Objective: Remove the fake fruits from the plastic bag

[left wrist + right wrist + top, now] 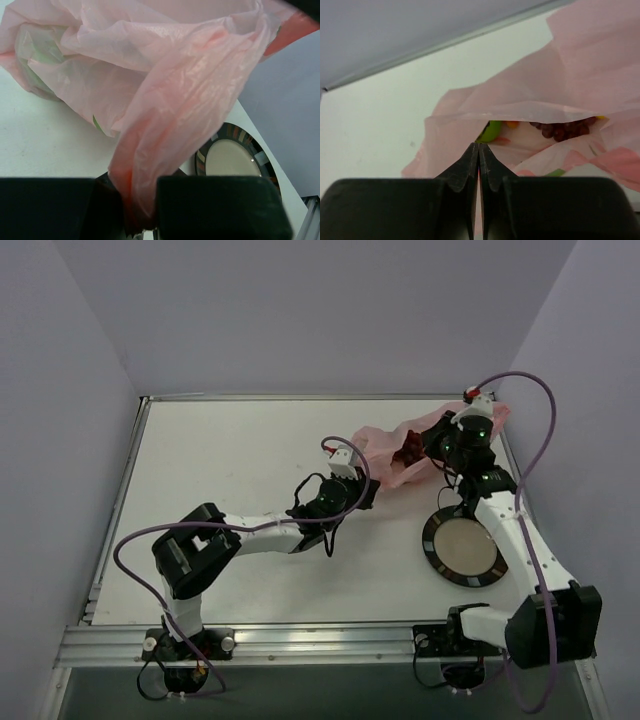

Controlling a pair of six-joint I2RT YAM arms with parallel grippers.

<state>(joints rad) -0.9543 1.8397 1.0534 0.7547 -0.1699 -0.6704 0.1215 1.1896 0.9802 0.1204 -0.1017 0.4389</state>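
The pink plastic bag point(395, 462) lies at the back right of the table, its mouth held open. My left gripper point(367, 490) is shut on a bunched end of the bag point(165, 115), jaws closed around the pink film point(134, 200). My right gripper point(435, 445) is shut, nothing held between its fingertips, in front of the bag's open mouth. Through the open mouth in the right wrist view I see the green fruit point(492, 131), a bit of the orange fruit point(511, 124) and the purple grape bunch point(564, 129). The grapes show from above as a dark patch point(410, 448).
A round black-rimmed plate point(462, 548) with a cream centre sits on the table near the right arm, just in front of the bag; it also shows in the left wrist view point(232, 159). The back wall and right wall stand close behind the bag.
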